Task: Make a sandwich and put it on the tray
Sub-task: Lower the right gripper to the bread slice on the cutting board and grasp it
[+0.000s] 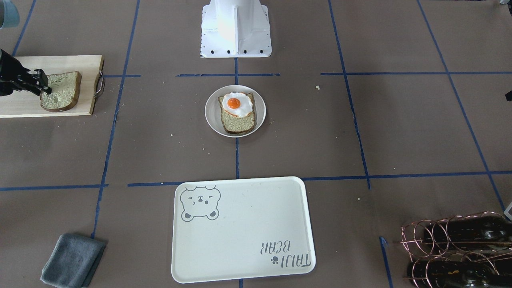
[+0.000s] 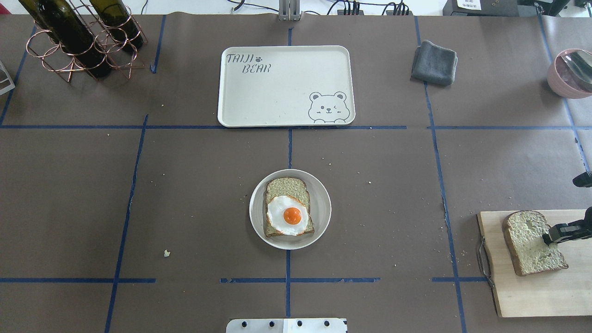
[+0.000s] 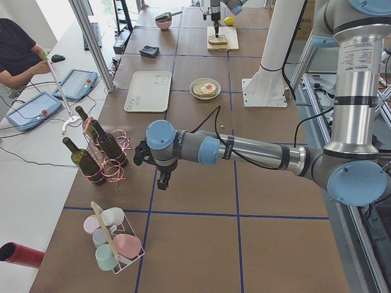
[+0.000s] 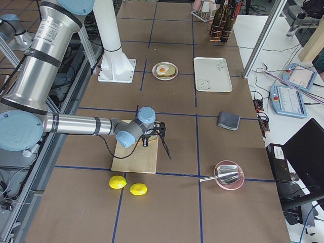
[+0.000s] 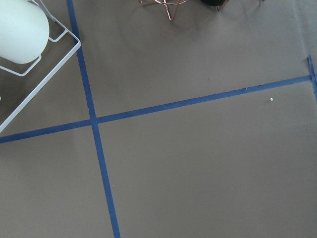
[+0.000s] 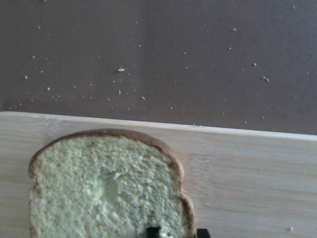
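In the overhead view, the small round off-white plate (image 2: pixel 320 196) sits at table centre. It carries one square brown-crusted bread slice (image 2: pixel 286 187), with the white fried egg with orange yolk (image 2: pixel 289 216) lying on top.

The large cream-white rounded-rectangle tray with bear drawing (image 2: pixel 277 88) lies at 12 o'clock from the plate, well apart.

The pale wooden cutting board (image 2: pixel 532 296) lies between 3 and 4 o'clock from the plate and bears a second bread slice (image 2: pixel 527 243).

The right gripper (image 2: pixel 548 239) is at that slice's 3 o'clock edge. In the right wrist view, one fingertip (image 6: pixel 153 231) rests on the crumb and the other sits just outside the crust. Whether the grip is clenched cannot be told.

The left gripper (image 3: pixel 162 180) hangs near the copper wire bottle rack (image 3: pixel 113 168). It is wide open.
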`<state>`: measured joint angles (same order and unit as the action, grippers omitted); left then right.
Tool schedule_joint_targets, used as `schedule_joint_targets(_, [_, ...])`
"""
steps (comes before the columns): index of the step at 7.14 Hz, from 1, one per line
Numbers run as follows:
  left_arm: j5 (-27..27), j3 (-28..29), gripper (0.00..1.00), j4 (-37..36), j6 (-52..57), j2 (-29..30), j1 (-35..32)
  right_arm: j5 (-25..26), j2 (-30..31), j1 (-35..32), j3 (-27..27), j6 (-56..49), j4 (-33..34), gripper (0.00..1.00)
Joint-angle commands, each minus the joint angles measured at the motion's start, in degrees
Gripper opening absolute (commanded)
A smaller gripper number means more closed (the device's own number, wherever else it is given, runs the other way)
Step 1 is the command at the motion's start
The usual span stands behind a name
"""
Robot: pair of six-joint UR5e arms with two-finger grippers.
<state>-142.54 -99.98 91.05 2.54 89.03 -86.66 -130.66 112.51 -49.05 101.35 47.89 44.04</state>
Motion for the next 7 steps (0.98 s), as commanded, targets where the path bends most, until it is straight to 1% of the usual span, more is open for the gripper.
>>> schedule_joint_targets(1, [0.07, -0.21, 1.00, -0.09, -0.08, 0.00, -0.09, -0.04, -0.01, 0.01, 0.08, 0.19, -0.01, 0.00])
schedule_joint_targets(2, [0.07, -0.30, 1.00, 0.00, -0.08, -0.09, -0.09, -0.47, 0.07, -0.17, 0.86, 0.62, -0.79, 0.00])
schedule_joint_targets(3, [0.07, -0.65, 1.00, 0.00, -0.08, -0.09, -0.09, -0.74, 0.68, -0.17, 1.22, 3.24, -3.58, 0.00])
schedule_joint_targets(4, [0.07, -0.65, 1.00, -0.09, -0.08, -0.09, -0.09, -2.05, 1.12, -0.43, 1.22, 3.61, -6.05, 0.00])
schedule_joint_targets(5, [0.07, -0.65, 1.00, -0.09, -0.08, -0.09, -0.09, -3.89, 1.65, -0.87, 2.70, 3.62, -6.77, 0.00])
schedule_joint_targets(6, [0.07, -0.65, 1.00, -0.09, -0.08, -0.09, -0.09, -8.43, 1.83, -4.35, 4.54, 3.62, -6.77, 0.00])
schedule_joint_targets(7, [0.07, -0.39, 1.00, -0.09, -0.08, -0.09, -0.09, -15.09, 0.79, -10.04, 4.91, 3.62, -6.77, 0.00])
